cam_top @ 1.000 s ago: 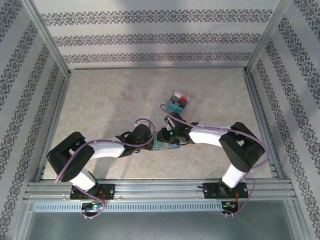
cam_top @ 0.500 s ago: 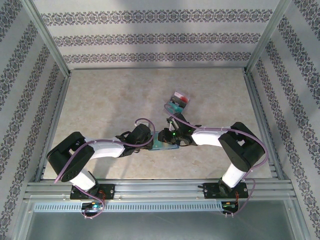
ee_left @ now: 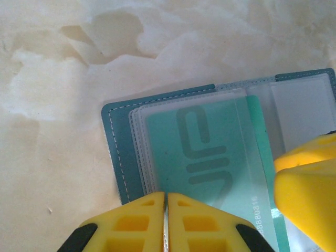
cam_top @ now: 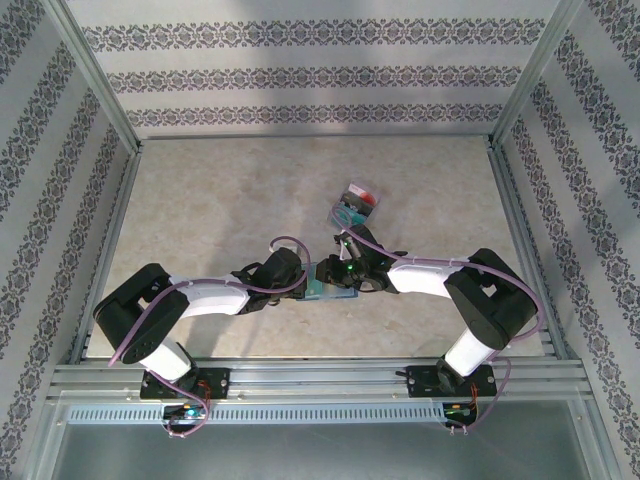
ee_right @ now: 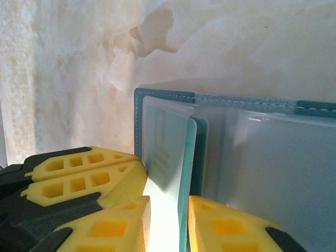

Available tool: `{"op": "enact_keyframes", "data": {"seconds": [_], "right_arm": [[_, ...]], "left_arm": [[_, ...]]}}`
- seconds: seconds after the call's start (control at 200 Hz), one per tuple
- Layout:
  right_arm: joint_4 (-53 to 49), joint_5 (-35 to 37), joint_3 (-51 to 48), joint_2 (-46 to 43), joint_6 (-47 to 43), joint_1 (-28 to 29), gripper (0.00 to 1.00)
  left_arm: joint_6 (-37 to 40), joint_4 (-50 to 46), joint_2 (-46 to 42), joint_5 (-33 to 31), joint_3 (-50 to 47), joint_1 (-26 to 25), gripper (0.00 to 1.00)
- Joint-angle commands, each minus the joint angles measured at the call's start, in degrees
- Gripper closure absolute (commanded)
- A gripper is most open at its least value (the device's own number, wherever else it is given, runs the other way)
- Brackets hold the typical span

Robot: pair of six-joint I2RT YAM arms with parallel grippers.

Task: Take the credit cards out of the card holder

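Towards 6 o'clock on the counter [cam_top: 220, 200], between the two arms, the card holder [cam_top: 332, 292] is being worked on, lying open and flat, while a small heap of credit cards [cam_top: 357, 203] is lying well apart at its 1 o'clock. From 9 o'clock the left pincer [ee_left: 166, 207] is being pressed fully closed at the holder's edge; whether anything thin is being nipped between its jaws cannot be told. From 3 o'clock the right pincer [ee_right: 169, 220] is being held only narrowly parted, with a raised clear sleeve [ee_right: 164, 152] and the edge of a teal card [ee_left: 210, 157] standing between its jaws; whether these are actually being clamped cannot be told. The step in hand is judged to be the drawing of that teal card out of its sleeve. For this to be done well, the holder is best being pinned flat by the left pincer throughout, the card alone, not the sleeve, is best being pinched, and the pull is best being made slowly, straight along the sleeve's open end, so that the holder is not being dragged nor the sleeve torn
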Motion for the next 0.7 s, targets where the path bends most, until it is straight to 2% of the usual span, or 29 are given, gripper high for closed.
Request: {"op": "enact_keyframes", "data": {"seconds": [0.0,0.54,0.695], "right_arm": [[2.0,-1.6,-0.1,-0.7,-0.3,-0.1,0.74],[9.2,-5.5,-1.4,2.7,2.0,-0.1,0.74],[11.3,-6.8,-2.1,2.6,3.1,-0.3,0.76]], "left_arm": [[-0.4,-0.1,1.1,0.5,-0.1,0.4,0.91],[-0.5,0.2,1.4,1.0,0.0,0.4,0.91],[-0.7,-0.4,1.2,0.5,0.1,0.4,0.88]]}}
